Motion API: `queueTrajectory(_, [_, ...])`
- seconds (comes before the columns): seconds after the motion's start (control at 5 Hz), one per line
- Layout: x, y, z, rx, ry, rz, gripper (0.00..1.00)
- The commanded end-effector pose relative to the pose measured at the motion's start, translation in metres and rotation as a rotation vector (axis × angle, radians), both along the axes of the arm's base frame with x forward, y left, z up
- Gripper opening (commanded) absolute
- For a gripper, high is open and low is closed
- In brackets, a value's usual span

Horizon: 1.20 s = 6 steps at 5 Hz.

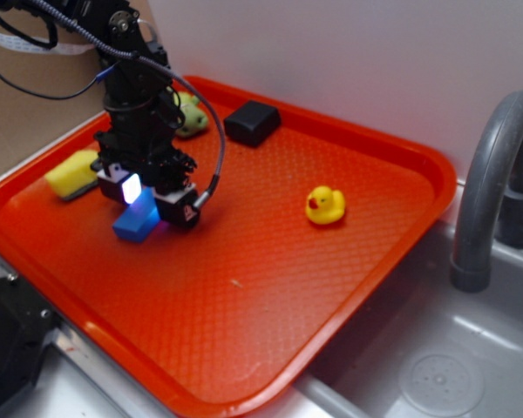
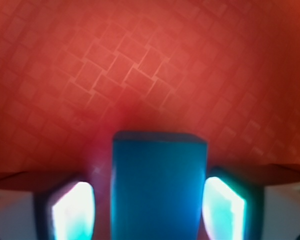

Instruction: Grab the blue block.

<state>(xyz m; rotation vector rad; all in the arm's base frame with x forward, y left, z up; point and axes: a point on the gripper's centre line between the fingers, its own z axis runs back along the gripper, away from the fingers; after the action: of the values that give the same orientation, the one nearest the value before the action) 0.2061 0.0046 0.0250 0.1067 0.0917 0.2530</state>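
Blue block [image 1: 136, 221] lies on the red tray [image 1: 331, 261] at the left of the exterior frame, directly under the arm; in the wrist view the blue block [image 2: 159, 187] fills the lower centre, standing between the two fingers [image 2: 72, 210], whose glowing pads sit on either side of it. The gripper [image 1: 148, 198] is lowered around the brick with its jaws straddling the narrow sides, presumably because the short width is what the opening can span; a thin dark gap shows between each pad and the block in the wrist view, so the jaws look apart and not yet pressed on it, though blur makes the contact hard to judge; the grasp seems set up rather than completed, and closing looks like the step in hand.

Counting what is on the tray: one blue block; one black block [image 1: 252, 122] near the upper rim, well apart from the gripper; one yellow sponge [image 1: 72, 174] at the left edge, near the arm; one yellow rubber duck [image 1: 325, 205] right of centre; one green soft toy [image 1: 192, 117], partly hidden behind the arm. Off the tray, one grey faucet [image 1: 492, 174] stands at the right edge over a sink [image 1: 436, 374].
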Motion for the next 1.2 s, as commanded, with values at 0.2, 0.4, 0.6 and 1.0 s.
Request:
queueTrajectory(0.2, [0.002,-0.029,0.048,0.204,0.076,-0.285,0.00])
queueTrajectory(0.4, [0.006,-0.026,0.100,0.121,-0.023,-0.273,0.00])
queueTrajectory(0.6, [0.006,-0.019,0.150,0.054,-0.101,-0.268,0.00])
queueTrajectory(1.0, [-0.001,-0.004,0.208,-0.067,-0.220,-0.242,0.00])
